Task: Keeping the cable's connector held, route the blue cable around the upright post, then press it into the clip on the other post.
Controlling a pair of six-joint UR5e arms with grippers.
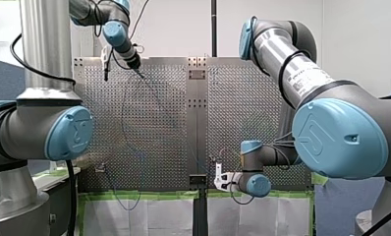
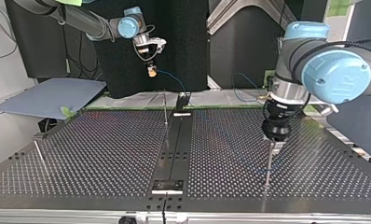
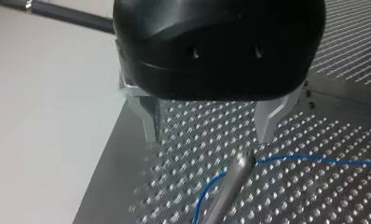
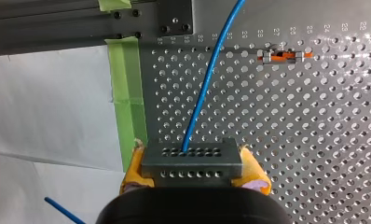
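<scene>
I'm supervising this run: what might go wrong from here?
The blue cable crosses the post near its tip, so it may slip off over the top. My left claw, open, hangs close to that post and might knock it. Tension could tug the connector from my right claw.

Front and top views face each other over the table [image 1: 242, 108]; wrist views close-up.

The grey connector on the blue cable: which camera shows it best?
The right wrist view: the connector sits close, clamped between my right gripper's yellow pads. The top view shows it tiny; the front view hardly; the left wrist view not at all.
</scene>
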